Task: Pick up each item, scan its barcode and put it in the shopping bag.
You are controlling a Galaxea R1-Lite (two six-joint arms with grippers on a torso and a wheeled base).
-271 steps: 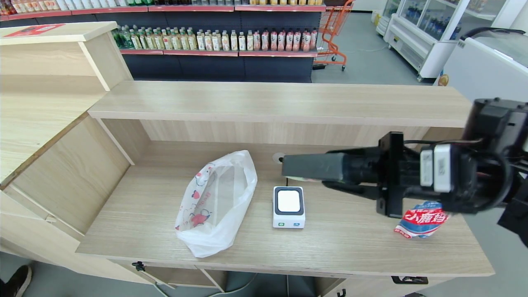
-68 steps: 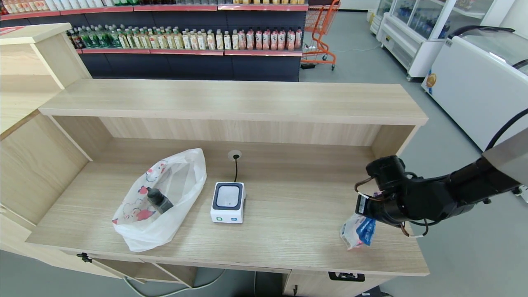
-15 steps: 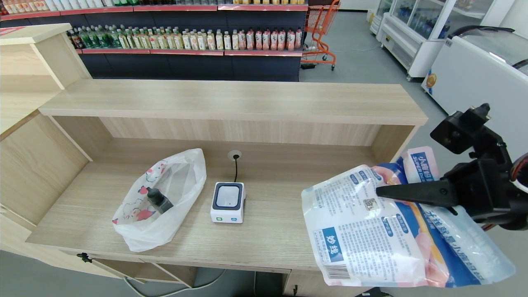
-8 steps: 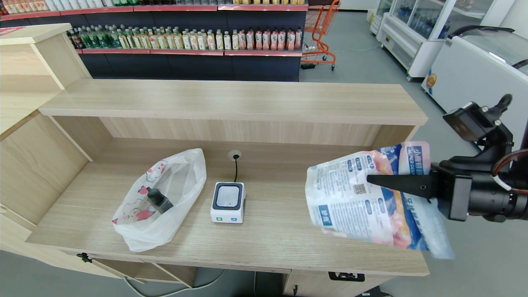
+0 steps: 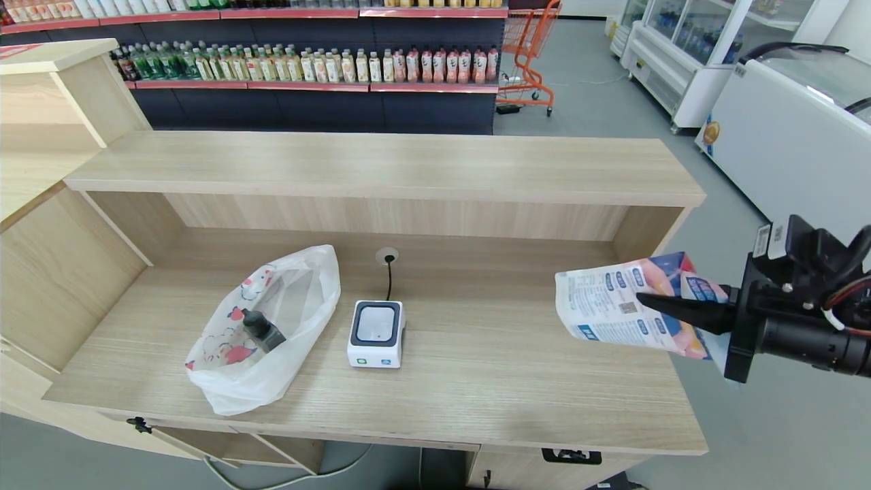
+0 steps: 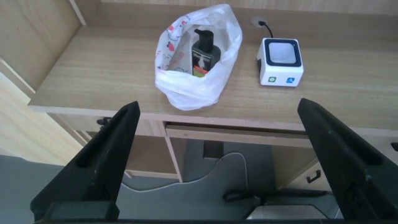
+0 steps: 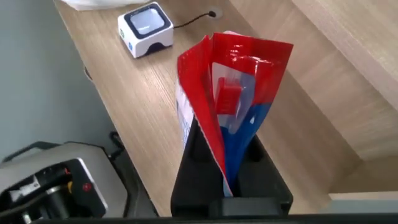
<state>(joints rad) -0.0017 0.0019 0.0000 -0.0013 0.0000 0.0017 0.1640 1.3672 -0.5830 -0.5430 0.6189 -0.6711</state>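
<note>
Right gripper (image 5: pixel 674 313) clamps the packet (image 5: pixel 609 306) above the counter's (image 5: pixel 490 388) right end, its length pointing left; the scanner (image 5: pixel 375 333) sits leftward, mid-counter. Left gripper (image 6: pixel 219 109) gapes empty.

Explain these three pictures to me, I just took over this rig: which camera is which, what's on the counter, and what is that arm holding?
It is a two-armed robot at a shop counter. The wide picture is from its head, looking down; the other two are from cameras on its wrists. The left pincer is open and empty, before the counter. The right pincer is shut on a printed packet, held above the counter's right end. On the counter lie a white bag with a dark bottle inside and, to its right, a small scanner.
</note>
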